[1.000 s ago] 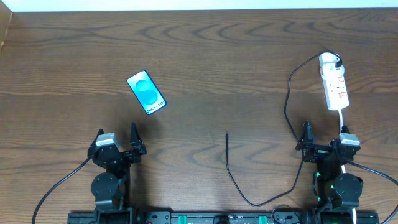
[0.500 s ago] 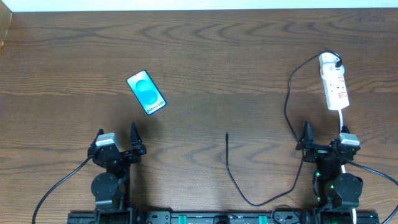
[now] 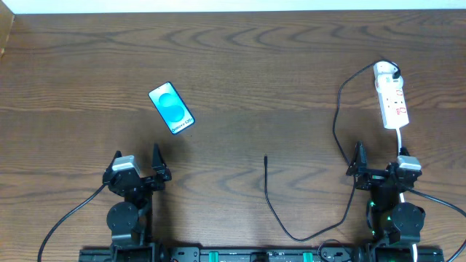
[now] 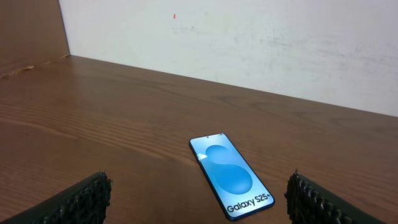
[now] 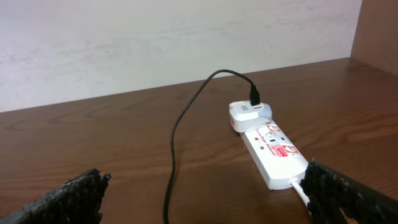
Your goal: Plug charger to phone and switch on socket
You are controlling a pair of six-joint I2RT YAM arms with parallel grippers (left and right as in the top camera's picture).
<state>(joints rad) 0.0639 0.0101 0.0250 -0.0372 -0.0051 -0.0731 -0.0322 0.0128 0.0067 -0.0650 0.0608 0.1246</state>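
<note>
The phone [image 4: 232,177] lies flat on the table [image 4: 112,118]; fingers [image 4: 81,200] wide apart.

We count one smartphone [image 3: 172,108], a Galaxy S25+ by the lettering on its screen. We count one white power strip [image 3: 393,105], with one white adapter [image 3: 383,70] plugged into it and one white lead [image 3: 400,140] leaving its other end. We find one thin black charger cable [image 3: 266,178], with one free plug tip [image 3: 266,156]. We count two grippers: the left gripper [image 3: 137,156] and the right gripper [image 3: 378,154]. There is one wooden table [image 3: 255,58].
</note>
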